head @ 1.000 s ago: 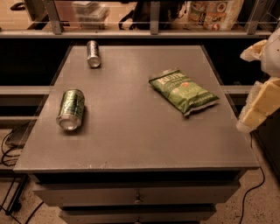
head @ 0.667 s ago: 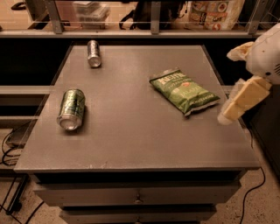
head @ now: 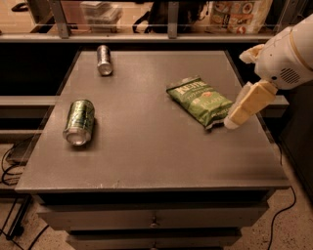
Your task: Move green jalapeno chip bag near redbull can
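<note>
The green jalapeno chip bag [head: 200,100] lies flat on the right half of the grey table [head: 146,151]. The redbull can [head: 103,59], slim and silver-grey, lies on its side at the far left of the table, well apart from the bag. My gripper [head: 237,90] comes in from the right on a white arm [head: 288,51]. It is open and empty. Its lower cream finger [head: 247,103] slants down, and its tip is still well above the bag's near right corner.
A fatter green-patterned can [head: 79,122] lies on its side at the table's left edge. A shelf rail with packaged goods [head: 234,12] runs behind the table. Drawers [head: 154,222] sit under the tabletop, and cables [head: 12,161] lie on the floor at the left.
My gripper has moved left and slightly down from beyond the table's right edge, and its lower finger now hangs above the bag's corner. The bag and both cans have not moved.
</note>
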`<state>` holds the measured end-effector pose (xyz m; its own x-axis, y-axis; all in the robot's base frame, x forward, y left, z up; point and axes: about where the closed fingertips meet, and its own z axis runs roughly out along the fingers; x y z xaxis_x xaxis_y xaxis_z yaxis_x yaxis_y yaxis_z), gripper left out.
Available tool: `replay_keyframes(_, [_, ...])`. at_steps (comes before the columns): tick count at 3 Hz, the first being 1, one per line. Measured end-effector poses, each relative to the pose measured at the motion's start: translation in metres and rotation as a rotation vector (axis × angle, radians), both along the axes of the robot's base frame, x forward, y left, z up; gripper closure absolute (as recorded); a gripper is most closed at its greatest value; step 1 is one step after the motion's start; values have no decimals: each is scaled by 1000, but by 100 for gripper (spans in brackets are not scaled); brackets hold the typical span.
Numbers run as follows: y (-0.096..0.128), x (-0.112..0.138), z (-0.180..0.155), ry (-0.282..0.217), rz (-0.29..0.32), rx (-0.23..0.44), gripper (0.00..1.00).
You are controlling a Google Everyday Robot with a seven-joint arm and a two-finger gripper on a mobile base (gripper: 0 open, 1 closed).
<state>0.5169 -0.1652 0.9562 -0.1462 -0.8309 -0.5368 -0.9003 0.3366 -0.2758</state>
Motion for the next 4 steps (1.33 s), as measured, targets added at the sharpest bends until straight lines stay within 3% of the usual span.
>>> replay_keyframes(2, [-1,33,-38,34,-111,88,0])
replay_keyframes(4, [-5,77,-93,111,-210,159,0])
